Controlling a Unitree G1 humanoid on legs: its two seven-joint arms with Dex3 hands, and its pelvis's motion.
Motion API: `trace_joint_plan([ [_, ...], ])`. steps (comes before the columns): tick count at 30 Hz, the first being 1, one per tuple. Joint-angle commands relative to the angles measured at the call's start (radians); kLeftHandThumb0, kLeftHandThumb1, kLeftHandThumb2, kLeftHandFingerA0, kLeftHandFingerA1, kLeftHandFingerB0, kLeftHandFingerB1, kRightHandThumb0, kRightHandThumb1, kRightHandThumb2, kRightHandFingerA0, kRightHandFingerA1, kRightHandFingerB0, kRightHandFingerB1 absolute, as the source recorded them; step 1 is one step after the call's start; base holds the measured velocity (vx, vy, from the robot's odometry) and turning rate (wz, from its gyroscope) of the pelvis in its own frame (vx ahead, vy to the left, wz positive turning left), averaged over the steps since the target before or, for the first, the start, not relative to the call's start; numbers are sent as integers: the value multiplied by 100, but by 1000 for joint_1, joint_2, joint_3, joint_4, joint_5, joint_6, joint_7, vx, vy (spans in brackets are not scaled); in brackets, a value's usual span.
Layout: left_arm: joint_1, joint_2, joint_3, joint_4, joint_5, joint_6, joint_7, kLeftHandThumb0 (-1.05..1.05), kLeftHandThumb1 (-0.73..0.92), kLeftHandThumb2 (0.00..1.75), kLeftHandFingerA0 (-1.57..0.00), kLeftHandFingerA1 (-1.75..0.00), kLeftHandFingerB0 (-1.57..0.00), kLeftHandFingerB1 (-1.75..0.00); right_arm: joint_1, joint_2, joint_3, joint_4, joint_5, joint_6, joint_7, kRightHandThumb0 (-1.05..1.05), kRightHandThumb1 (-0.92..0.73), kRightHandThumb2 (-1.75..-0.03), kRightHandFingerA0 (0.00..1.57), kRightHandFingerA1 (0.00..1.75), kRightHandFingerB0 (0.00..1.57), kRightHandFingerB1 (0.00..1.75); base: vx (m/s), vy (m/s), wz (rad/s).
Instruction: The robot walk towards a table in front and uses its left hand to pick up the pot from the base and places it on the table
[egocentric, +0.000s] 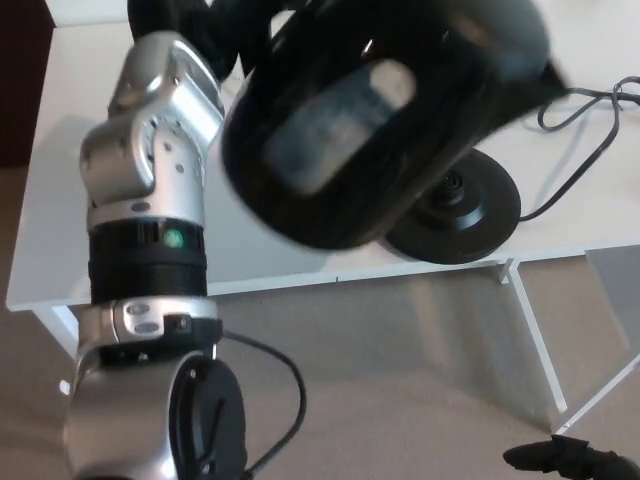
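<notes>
Pot (370, 120), black, rigid and glossy, probably hefty and slick, hangs tilted in the air above its base (465, 212) near the table (60, 200) edge, with the left hand (200, 35) closed at its handle side, likely the surest hold, though blur hides the exact grip.

**A:** Anyone able to read the pale patch on the pot (370, 120)? It's all blur for me, and its top is cut off at the far edge.

**B:** Nope, unreadable. The left hand (200, 35) holding it is mostly tucked behind the pot too, and clipped at the top. The pot also covers the left part of the base (470, 215).

**A:** The cable (590, 120) runs out on the right. The right hand (570, 462) is just a dark sliver at the near edge, so no clue about its pose.

**B:** The left arm (150, 200) is chopped off at the bottom as well.
</notes>
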Motion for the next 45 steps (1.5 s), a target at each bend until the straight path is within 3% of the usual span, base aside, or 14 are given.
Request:
trace_joint_plan([
  [1, -75, 61, 42, -2, -111, 36, 2, -8, 71, 76, -89, -153, -69, -118, 15, -7, -8, -14, 1, 23, -5, -49, -41, -80, 88, 65, 56, 56, 0, 0, 0],
  [3, -67, 100, 44, 11, -98, 29, -7, -9, 75, 70, -91, -157, -69, -130, 18, -3, -12, -10, 12, 14, 2, -48, -42, -78, 89, 65, 58, 56, 0, 0, 0],
  [7, -67, 135, 55, 32, -89, 25, 38, -9, 73, 69, -94, -151, -76, -124, 19, -3, -11, 0, 14, -2, 2, -48, -41, -79, 88, 65, 58, 57, 0, 0, 0],
  [9, -57, 173, 41, 56, -60, -4, 26, -5, 80, 68, -84, -162, -59, -113, 21, -1, -11, -14, 15, 12, 5, -46, -41, -78, 87, 65, 56, 57, 0, 0, 0],
  [14, -69, 214, 43, 141, -32, -94, 76, -8, 82, 64, -70, -174, -60, -120, 12, 4, -12, -21, 16, 15, 1, -49, -42, -78, 90, 64, 59, 57, 0, 0, 0],
  [16, -60, 238, 10, 198, 32, -168, 112, -8, 74, 71, -88, -160, -74, -117, 4, 2, -12, -13, 12, 7, -3, -50, -42, -79, 88, 64, 57, 56, 0, 0, 0],
  [19, -59, 261, -29, 250, 83, -209, 137, -19, 75, 70, -94, -151, -73, -116, 6, -2, -8, -28, -1, 20, -9, -51, -43, -79, 88, 64, 56, 56, 0, 0, 0],
  [24, -42, 262, -67, 307, 109, -262, 150, -19, 78, 64, -85, -160, -67, -124, 9, -3, -8, -52, 6, 28, 2, -51, -43, -80, 87, 64, 57, 56, 0, 0, 0],
  [28, -33, 253, -84, 336, 117, -290, 152, -17, 75, 71, -82, -157, -72, -119, 6, 2, -9, -56, 11, 28, 2, -50, -42, -80, 85, 64, 59, 57, 0, 0, 0],
  [30, -37, 249, -87, 355, 116, -310, 154, -16, 76, 71, -79, -155, -74, -105, 4, 1, -7, -65, 7, 39, 1, -52, -43, -80, 87, 64, 57, 55, 0, 0, 0],
  [41, -24, 247, -139, 418, 138, -404, 124, -13, 76, 75, -81, -149, -70, -107, -21, -2, -11, -70, 11, 38, 5, -48, -42, -80, 84, 64, 54, 56, 0, 0, 0],
  [42, -11, 247, -151, 420, 145, -405, 117, -13, 77, 71, -82, -144, -69, -95, -22, -3, -10, -69, 7, 30, 2, -50, -42, -80, 87, 64, 56, 56, 0, 0, 0],
  [44, 3, 247, -172, 419, 155, -403, 119, -15, 75, 70, -92, -136, -76, -95, -23, -3, -10, -65, 8, 24, 1, -49, -42, -79, 87, 64, 57, 56, 0, 0, 0],
  [45, 11, 247, -173, 413, 142, -396, 96, -13, 82, 66, -89, -120, -73, -90, -27, -1, -10, -63, 7, 27, 0, -49, -42, -79, 87, 64, 58, 56, 0, 0, 0],
])
